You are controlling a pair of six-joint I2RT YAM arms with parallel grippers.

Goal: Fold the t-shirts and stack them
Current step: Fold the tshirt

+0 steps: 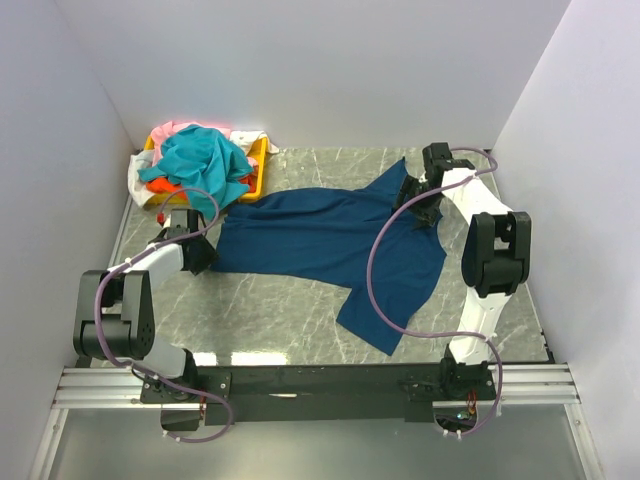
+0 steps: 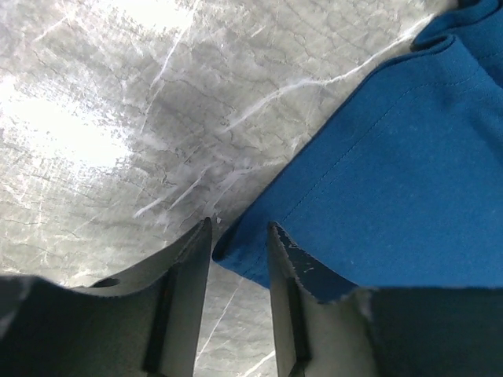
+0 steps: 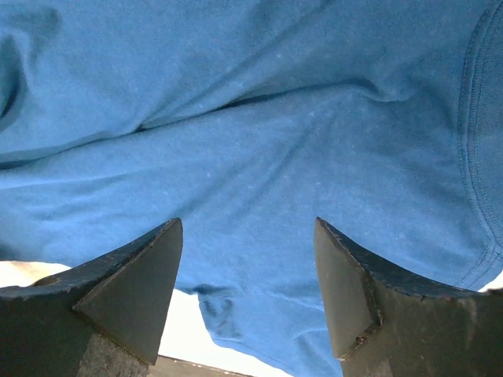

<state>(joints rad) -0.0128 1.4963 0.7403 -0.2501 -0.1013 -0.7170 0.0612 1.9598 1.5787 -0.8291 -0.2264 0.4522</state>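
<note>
A large navy t-shirt [image 1: 320, 235] lies spread across the marble table, one sleeve pointing to the front right. My left gripper [image 1: 203, 252] is down at the shirt's left hem corner. In the left wrist view the fingers [image 2: 240, 224] stand narrowly apart, with the blue corner [image 2: 393, 157] lying between their tips and bare marble showing in the gap. My right gripper [image 1: 418, 200] is over the shirt's far right part; its jaws [image 3: 247, 221] are wide open above blue fabric [image 3: 259, 118]. A teal shirt [image 1: 200, 160] tops a heap with orange [image 1: 165, 185], pink [image 1: 175, 128] and white [image 1: 137, 175] ones.
The heap sits in a yellow tray [image 1: 258, 165] at the back left corner. White walls close in the table on three sides. A black rail [image 1: 320, 385] with both arm bases runs along the near edge, and purple cables [image 1: 375, 260] loop over the shirt.
</note>
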